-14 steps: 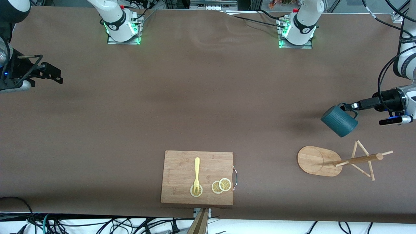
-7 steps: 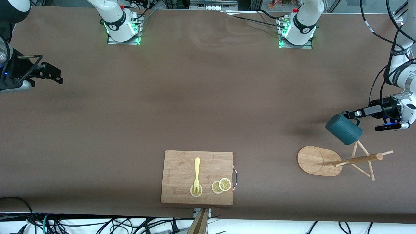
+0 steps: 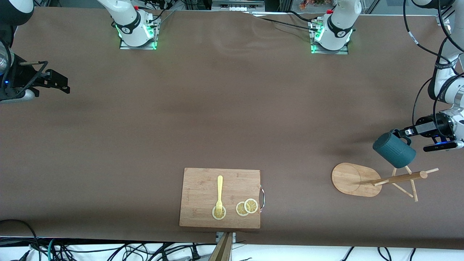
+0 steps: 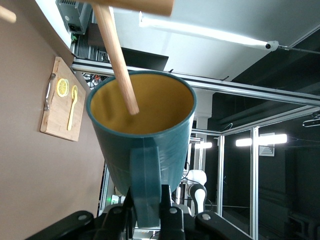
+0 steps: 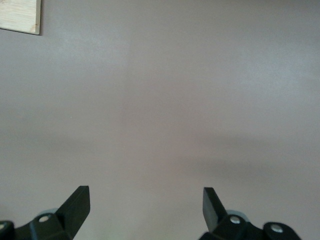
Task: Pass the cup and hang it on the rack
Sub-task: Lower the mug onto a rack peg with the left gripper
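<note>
My left gripper is shut on the handle of the dark teal cup and holds it tilted over the wooden rack at the left arm's end of the table. In the left wrist view my left gripper pinches the handle, and one thin peg of the rack reaches into the yellow mouth of the cup. The rack stands on its oval base. My right gripper waits open and empty at the right arm's end; it also shows in the right wrist view.
A wooden cutting board with a yellow fork and lemon slices lies near the front edge of the table at its middle. It also shows in the left wrist view. The brown tabletop spreads between the arms.
My left gripper has carried the cup down and toward the rack's pegs; the cup now overlaps a peg. The right arm has not moved.
</note>
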Robot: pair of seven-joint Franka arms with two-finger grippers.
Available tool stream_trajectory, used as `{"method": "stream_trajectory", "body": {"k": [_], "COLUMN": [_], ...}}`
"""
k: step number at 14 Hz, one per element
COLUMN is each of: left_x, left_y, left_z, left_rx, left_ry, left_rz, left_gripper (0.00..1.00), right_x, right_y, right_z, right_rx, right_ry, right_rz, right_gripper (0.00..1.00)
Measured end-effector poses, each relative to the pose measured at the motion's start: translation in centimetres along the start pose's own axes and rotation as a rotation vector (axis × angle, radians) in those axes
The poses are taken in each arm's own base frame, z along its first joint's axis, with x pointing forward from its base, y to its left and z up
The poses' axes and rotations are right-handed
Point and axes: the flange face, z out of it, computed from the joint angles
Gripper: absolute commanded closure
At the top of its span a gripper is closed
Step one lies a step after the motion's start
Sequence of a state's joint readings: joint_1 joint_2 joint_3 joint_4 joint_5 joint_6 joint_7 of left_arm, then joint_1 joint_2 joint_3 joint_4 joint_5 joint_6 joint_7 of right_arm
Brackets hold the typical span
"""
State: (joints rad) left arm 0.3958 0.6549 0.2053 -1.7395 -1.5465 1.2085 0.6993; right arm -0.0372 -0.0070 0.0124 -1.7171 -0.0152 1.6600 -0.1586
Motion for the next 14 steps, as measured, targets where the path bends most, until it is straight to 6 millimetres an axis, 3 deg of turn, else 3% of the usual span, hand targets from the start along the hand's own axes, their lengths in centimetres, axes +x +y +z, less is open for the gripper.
{"method": "stream_trajectory", "body": {"k": [5, 14], "left_x": [0.6, 0.9], "left_y": [-1.0, -4.4], "left_z": [-1.6, -2.1], "left_rx": [-0.049, -0.113], "left_ry": [0.040, 0.083], "left_rz": [0.000, -0.034], "left_gripper": [1.00, 1.00], "right_x": [0.0, 0.1], "right_y": [0.0, -0.6], "right_z": [0.0, 0.0], "right_rx": [0.000, 0.000], "right_ry": [0.000, 0.000], "right_rz": [0.000, -0.009], "right_gripper": [0.00, 0.00]}}
